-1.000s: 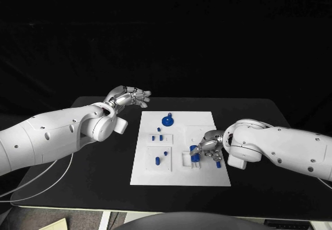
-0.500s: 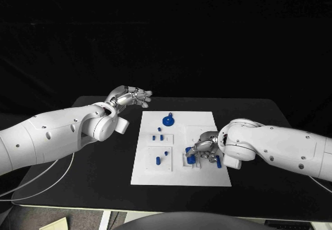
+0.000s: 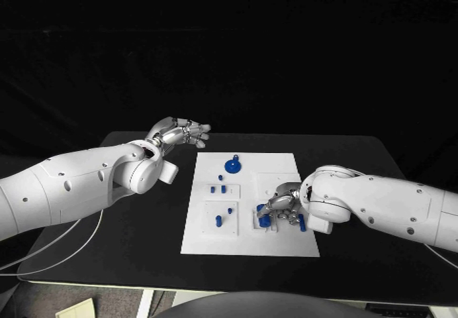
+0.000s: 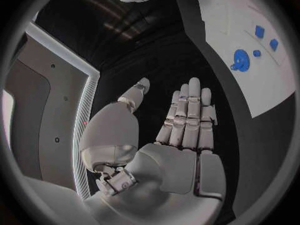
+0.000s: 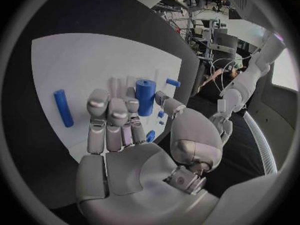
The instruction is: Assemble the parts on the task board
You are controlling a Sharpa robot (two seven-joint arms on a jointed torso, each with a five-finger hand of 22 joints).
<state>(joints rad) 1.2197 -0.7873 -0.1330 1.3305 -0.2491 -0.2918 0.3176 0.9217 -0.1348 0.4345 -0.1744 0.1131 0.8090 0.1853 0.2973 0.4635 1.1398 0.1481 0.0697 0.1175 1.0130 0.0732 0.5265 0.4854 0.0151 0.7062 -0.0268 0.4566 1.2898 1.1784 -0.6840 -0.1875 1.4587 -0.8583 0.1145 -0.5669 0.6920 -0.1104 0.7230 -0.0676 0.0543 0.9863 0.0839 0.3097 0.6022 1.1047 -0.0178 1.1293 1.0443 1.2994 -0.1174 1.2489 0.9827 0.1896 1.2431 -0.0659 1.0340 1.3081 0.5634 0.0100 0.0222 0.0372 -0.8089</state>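
The right hand [image 3: 284,203] is over the near right part of the board [image 3: 286,242], thumb and fingers on either side of a blue cylinder [image 5: 145,96]; whether they hold it I cannot tell. A blue rod [image 5: 62,108] lies beside the fingers. The left hand [image 3: 179,133] hovers off the board's far left corner over the bench [image 3: 363,149], fingers extended, holding nothing.

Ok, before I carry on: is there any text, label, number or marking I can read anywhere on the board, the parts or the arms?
None can be read.
Task board: plain white, no print visible.
Blue parts: no markings visible.
Left hand and right hand: no readable label or number.
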